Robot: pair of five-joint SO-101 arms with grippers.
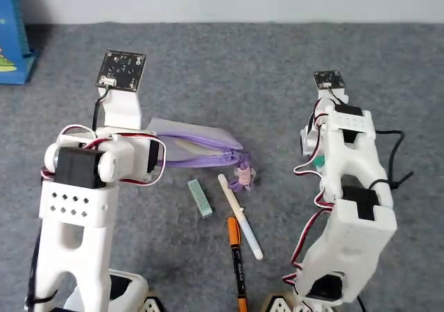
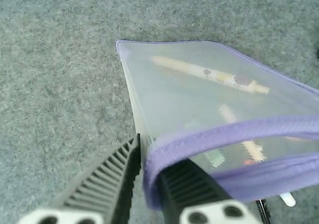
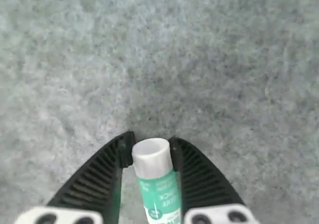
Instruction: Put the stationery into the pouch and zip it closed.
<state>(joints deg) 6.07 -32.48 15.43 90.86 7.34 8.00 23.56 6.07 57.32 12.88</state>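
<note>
Left gripper point(image 2: 149, 157): clamped on the purple zipper band at one end of the pouch point(image 1: 189, 136). One finger sits outside the band and the other inside the opening.

Pouch: translucent with purple trim, held up above the grey carpet point(image 1: 277, 69) in front of the left arm. The zipper is open. The zipper pull point(image 1: 243, 176), with a small charm, lies at the far end, toward the right arm.

Pouch contents: in the left wrist view, a cream pen point(image 2: 209, 74) shows through the translucent wall. Whether it lies inside the pouch or behind it cannot be determined. Paler shapes lower on the wall are too blurred to identify.

Right gripper point(image 3: 151, 140): closed on a glue stick point(image 3: 155, 181) with a green body and a white cap. The cap end protrudes between the fingertips, above the carpet. This gripper is well apart from the pouch.

Items on the carpet between the arms, outside the pouch:
- Eraser point(image 1: 200, 197), a pale green block, near the zipper edge.
- White pen point(image 1: 240, 215), lying diagonally, its upper end near the zipper pull.
- Orange pen point(image 1: 236, 260), just beside the white pen, nearer the arm bases.

A blue box point(image 1: 10, 38) stands at the far left edge.
</note>
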